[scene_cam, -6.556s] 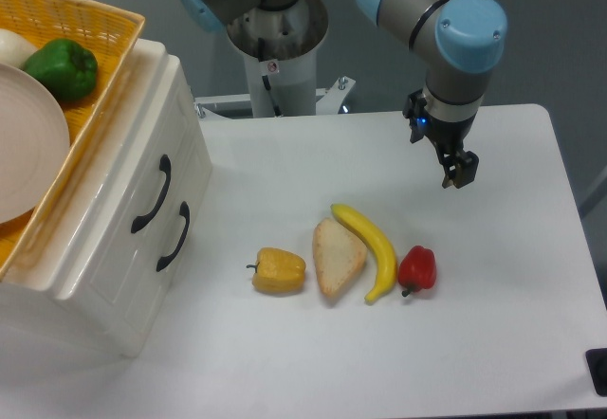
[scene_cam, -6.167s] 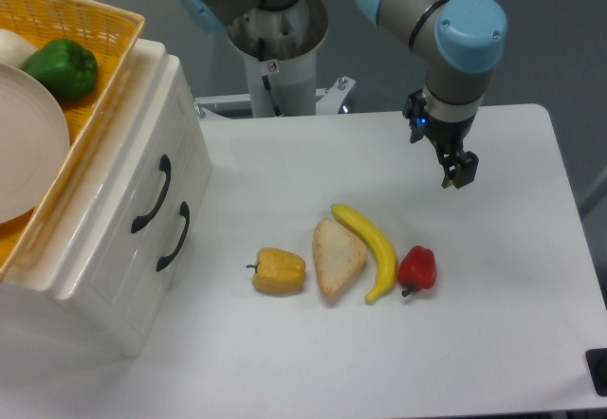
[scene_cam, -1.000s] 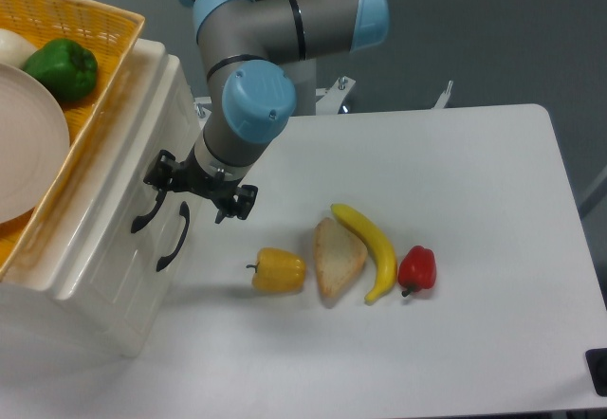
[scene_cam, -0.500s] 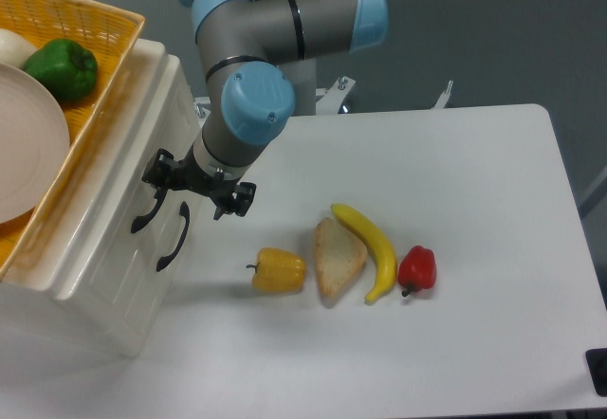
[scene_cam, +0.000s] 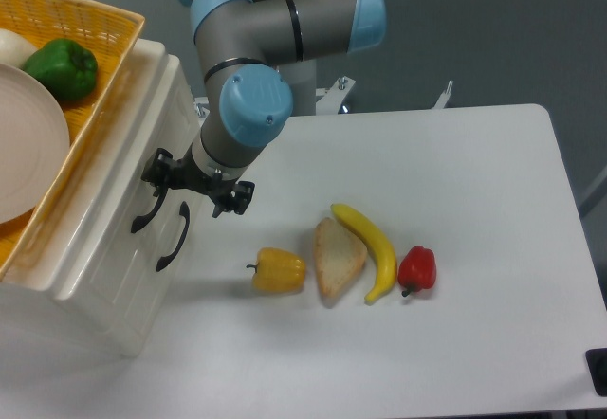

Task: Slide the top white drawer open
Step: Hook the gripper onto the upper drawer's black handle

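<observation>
Since the earlier frame the gripper (scene_cam: 196, 183), fingers spread, has edged left onto the top white drawer (scene_cam: 142, 177) handle. The yellow pepper (scene_cam: 279, 271) lies nearby.

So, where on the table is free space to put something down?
Bare table: right of the red pepper, and the front strip below the food row. Crowded between the gripper at the cabinet and the yellow pepper.
</observation>
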Tool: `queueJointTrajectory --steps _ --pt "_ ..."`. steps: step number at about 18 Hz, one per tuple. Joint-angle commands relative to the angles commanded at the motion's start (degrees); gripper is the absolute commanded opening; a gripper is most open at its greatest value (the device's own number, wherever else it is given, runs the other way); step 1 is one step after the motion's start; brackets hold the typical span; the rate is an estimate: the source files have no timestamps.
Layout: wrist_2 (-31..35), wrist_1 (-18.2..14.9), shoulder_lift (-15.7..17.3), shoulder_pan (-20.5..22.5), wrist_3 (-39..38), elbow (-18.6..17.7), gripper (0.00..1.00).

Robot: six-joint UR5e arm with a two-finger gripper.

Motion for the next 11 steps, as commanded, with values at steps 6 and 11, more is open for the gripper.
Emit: queueJointTrajectory --steps 6,11 --pt "0.09 0.44 -0.35 -0.62 0.18 0.18 1.00" --pt "0.09 0.79 -0.61 -0.70 0.53 0.26 1.00"
